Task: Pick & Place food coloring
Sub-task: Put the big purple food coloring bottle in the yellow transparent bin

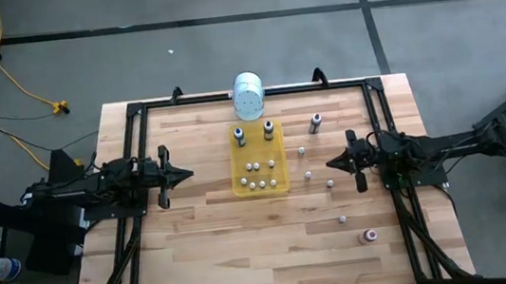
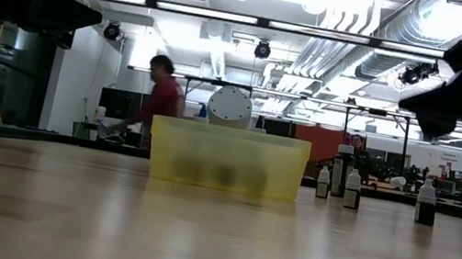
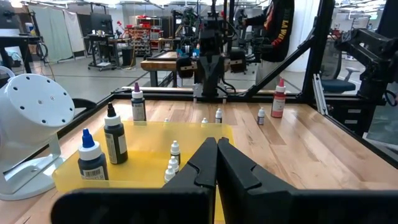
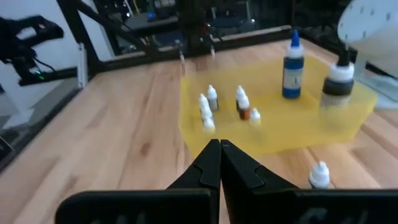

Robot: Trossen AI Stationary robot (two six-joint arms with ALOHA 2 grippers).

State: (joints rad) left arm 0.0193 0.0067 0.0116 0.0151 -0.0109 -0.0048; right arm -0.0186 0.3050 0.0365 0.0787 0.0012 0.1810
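Both arms reach level toward the table's middle, the left gripper (image 1: pixel 186 174) and right gripper (image 1: pixel 330 163) clenched on nothing. Between their tips sits the yellow tray (image 1: pixel 258 159) with food coloring (image 1: pixel 262 168) bottles inside; more stand loose beside the right gripper. Bare wood (image 1: pixel 245 238) lies open nearer the front edge. The low view and the left wrist view each show a person (image 2: pixel 161 91) behind

You have open wooden table (image 1: pixel 208 252) along the near edge and on the left side. Mid-table, the yellow rectangular plastic tray (image 1: pixel 280 179) blocks passage, the white cylindrical container (image 1: pixel 248 95) stands behind it, and tiny white-capped bottles (image 1: pixel 330 183) scatter to its right.
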